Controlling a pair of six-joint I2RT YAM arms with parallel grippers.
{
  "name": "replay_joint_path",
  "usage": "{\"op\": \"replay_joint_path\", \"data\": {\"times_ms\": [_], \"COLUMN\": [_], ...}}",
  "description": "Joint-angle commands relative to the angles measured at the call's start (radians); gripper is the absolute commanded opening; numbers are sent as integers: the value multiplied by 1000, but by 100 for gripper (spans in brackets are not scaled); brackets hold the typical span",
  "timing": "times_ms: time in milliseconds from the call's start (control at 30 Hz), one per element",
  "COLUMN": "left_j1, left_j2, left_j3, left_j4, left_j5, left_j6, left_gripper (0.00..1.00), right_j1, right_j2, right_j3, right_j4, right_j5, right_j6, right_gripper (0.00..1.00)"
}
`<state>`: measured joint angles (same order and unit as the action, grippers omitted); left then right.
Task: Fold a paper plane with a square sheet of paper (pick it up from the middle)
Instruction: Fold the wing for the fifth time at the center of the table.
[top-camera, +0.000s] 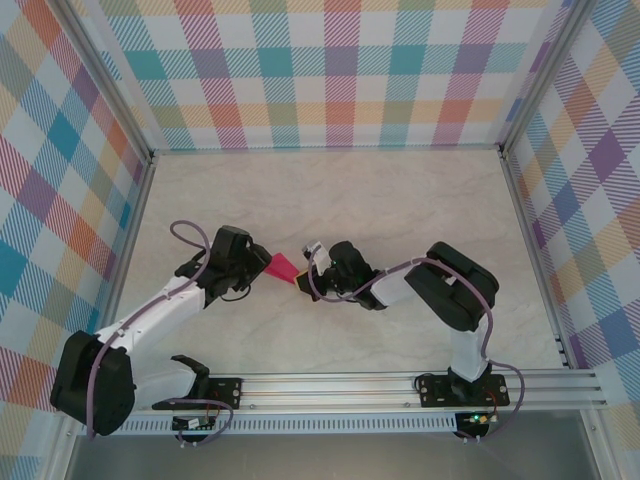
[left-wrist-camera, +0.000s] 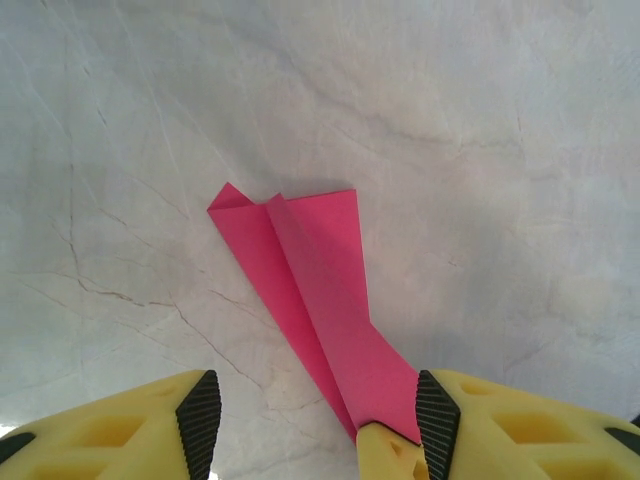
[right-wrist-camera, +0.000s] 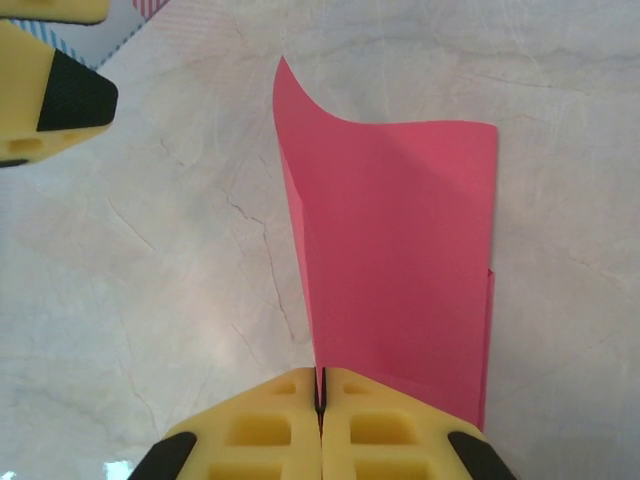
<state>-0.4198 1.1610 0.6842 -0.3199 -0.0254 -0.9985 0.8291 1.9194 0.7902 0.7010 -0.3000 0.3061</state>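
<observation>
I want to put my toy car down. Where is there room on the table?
The wide bare strip of table along the back wall is free. The middle is crowded: left gripper and right gripper meet at the pink paper.

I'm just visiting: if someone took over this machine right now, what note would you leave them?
Left end effector: open, one end of the paper between its jaws, not pinched.
Right end effector: shut on the pink paper.
Paper: between the two arms, over the table, folded into a long, narrow, layered shape.
Done: several folds.
Left: it doesn't yet look like a finished plane, so probably the wings.
</observation>
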Motion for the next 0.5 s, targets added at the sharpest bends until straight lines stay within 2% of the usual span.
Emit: {"op": "replay_joint_path", "data": {"times_ms": [0, 167, 267, 467], "left_j1": [18, 18, 18, 19], "left_j2": [-25, -29, -38, -49], "left_j3": [-40, -68, -85, -122], "left_j4": [-15, 21, 34, 86], "left_j5": [-8, 8, 11, 4], "left_j6": [28, 38, 46, 54], "left_gripper": [57, 58, 58, 58], "right_j1": [-18, -43, -54, -59], "right_j2": [15, 58, 74, 104], "right_j3": [49, 92, 134, 163], "right_j4": [-40, -63, -136, -141], "right_j5": [-106, -176, -211, -254], "right_j6": [126, 220, 247, 310], "right_gripper": [3, 1, 0, 0]}}
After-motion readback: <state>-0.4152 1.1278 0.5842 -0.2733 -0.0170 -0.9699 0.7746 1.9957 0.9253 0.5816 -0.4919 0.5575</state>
